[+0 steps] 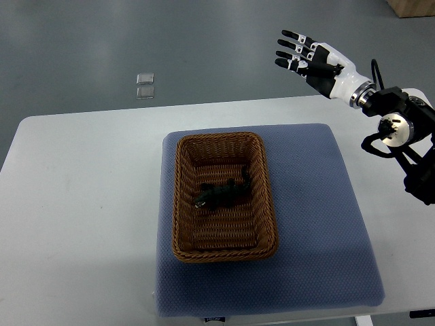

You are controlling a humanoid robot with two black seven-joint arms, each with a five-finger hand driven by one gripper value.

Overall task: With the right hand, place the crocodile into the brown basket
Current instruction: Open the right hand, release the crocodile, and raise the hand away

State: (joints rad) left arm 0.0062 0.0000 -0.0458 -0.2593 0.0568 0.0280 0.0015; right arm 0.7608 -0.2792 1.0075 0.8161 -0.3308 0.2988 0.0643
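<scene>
A: Crocodile (222, 194) location?
B: Inside the brown wicker basket (181, 204), flat on its woven floor, about mid-basket. Dark green, stretched diagonally: head end toward the basket's near-left, tail end toward its far-right.
A: Touching a basket wall?
B: Tail end close to the right wall. Cannot tell actual contact.
A: Right hand (321, 66)?
B: Raised beyond the basket's far-right corner, well apart from the basket. Past the table edge, over grey floor.
A: Fingers (292, 49)?
B: Extended and slightly fanned, tips pointing left in frame. Gripping nothing. Black tips, white knuckle segments.
A: Left hand?
B: Out of frame.
A: Under the basket?
B: Square blue-grey cushion (319, 224) directly beneath, reaching further out on the basket's right than on its left. White table (75, 204) under that. Basket upright, long axis running near to far.
A: Anything else around?
B: Two small clear square pieces (145, 86) on the floor, beyond the basket's far-left corner, off the table, one just behind the other.
</scene>
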